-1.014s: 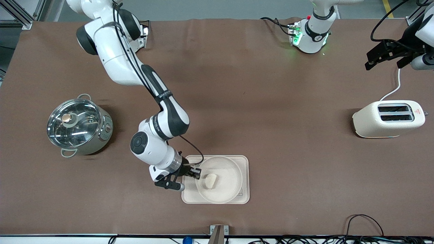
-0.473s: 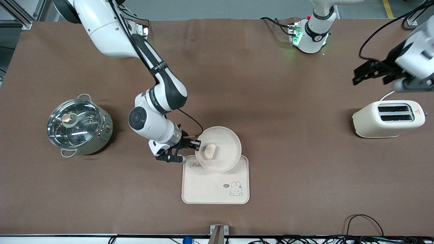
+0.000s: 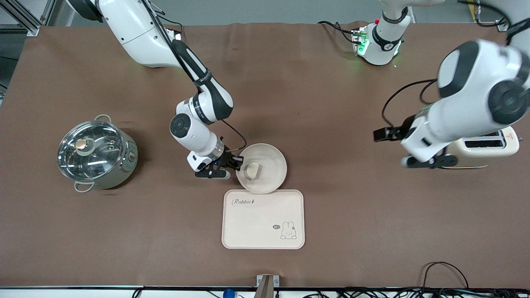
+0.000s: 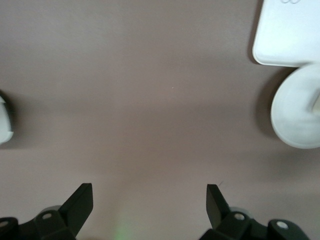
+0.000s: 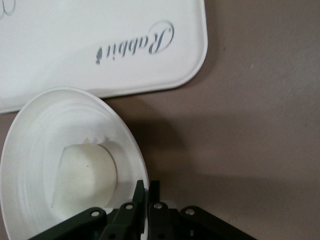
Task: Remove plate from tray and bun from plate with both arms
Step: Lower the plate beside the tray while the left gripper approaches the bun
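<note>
The round cream plate [image 3: 269, 174] is held at its rim by my right gripper [image 3: 237, 162], which is shut on it. The plate sits low over the brown table, its near rim overlapping the rabbit tray's [image 3: 263, 223] farther edge. The pale bun [image 3: 252, 170] lies in the plate. In the right wrist view the fingers pinch the plate [image 5: 35, 150] rim at my right gripper [image 5: 148, 189], with the bun [image 5: 85, 172] inside and the tray [image 5: 100, 45] next to it. My left gripper [image 3: 389, 149] is open and empty, in the air beside the toaster; its fingers [image 4: 80, 200] frame bare table.
A steel pot with a glass lid [image 3: 97, 154] stands toward the right arm's end. A cream toaster [image 3: 492, 145] stands toward the left arm's end, partly covered by the left arm. The left wrist view shows the plate [image 4: 297, 107] and tray corner [image 4: 285, 35].
My right gripper has carried the plate with the bun off the tray, away from the front camera. My left arm has swung down and inward, over the toaster.
</note>
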Motion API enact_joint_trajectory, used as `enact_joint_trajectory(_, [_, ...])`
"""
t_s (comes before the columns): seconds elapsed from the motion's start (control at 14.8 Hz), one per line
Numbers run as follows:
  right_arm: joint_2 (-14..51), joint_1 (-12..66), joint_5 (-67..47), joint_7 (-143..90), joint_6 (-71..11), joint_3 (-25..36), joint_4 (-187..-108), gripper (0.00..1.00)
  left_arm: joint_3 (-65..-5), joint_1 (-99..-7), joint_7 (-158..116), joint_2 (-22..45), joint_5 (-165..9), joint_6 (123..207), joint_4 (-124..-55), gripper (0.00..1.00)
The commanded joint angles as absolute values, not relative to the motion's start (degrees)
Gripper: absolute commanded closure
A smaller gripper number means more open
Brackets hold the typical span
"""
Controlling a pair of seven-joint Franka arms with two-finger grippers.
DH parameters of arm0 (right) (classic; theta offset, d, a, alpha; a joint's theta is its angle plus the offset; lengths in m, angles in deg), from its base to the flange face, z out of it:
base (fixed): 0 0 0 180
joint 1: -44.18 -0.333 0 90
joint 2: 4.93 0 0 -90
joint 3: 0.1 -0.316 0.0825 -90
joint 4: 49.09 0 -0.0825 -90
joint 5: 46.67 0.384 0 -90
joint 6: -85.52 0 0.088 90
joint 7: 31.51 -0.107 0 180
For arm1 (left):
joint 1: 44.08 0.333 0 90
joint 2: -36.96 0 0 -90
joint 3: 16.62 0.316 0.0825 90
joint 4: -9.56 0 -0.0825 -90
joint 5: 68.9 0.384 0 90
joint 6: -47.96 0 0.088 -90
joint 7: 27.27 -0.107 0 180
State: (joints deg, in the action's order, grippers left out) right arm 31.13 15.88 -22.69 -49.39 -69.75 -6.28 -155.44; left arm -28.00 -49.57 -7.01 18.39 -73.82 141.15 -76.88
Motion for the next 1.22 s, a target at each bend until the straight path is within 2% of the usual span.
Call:
enact_joint_trajectory(0.0, [29.17,14.74,-21.18,-48.21,-71.54,-6.43,-158.25,1.00,-28.13,-53.56,2.48,15.70,-74.26,145.58,-79.55,0.00])
enact_joint_trajectory(0.2, [29.34,13.95,-21.18,-47.77,-72.95,-6.34,-158.33,1.00,-28.13,-56.99,7.96,11.49,-74.35,155.68,-84.39,0.00])
enact_joint_trajectory(0.27, [29.34,13.95,-21.18,-47.86,-72.86,-6.34,-158.33,0.91,-28.13,-57.87,9.88,9.74,-74.26,158.67,-85.10,0.00])
enact_joint_trajectory(0.34, [29.34,14.47,-21.18,-47.86,-72.25,-6.34,-158.33,0.73,-28.13,-59.10,12.25,8.24,-74.26,161.14,-85.71,0.00])
enact_joint_trajectory(0.41, [29.17,14.56,-21.18,-48.04,-71.72,-6.34,-158.51,0.47,-28.13,-60.59,15.23,6.92,-74.26,162.99,-85.72,0.00])
enact_joint_trajectory(0.47, [29.08,14.56,-21.18,-47.86,-70.07,-6.34,-158.68,0.29,-28.13,-62.08,18.40,5.86,-74.00,163.88,-85.72,0.00])
enact_joint_trajectory(0.61, [28.73,15.00,-21.18,-47.51,-69.26,-6.25,-158.86,0.03,-28.13,-63.32,20.97,5.15,-73.56,165.72,-85.54,0.00])
enact_joint_trajectory(0.88, [27.86,18.95,-21.27,-42.07,-68.73,-6.17,-158.51,0.00,-28.22,-66.13,27.11,3.75,-73.91,170.20,-84.67,0.00])
enact_joint_trajectory(1.15, [21.81,23.68,-22.24,-36.47,-58.39,-5.46,-158.42,0.00,-28.22,-71.75,38.00,-1.60,-74.00,177.24,-80.81,0.01])
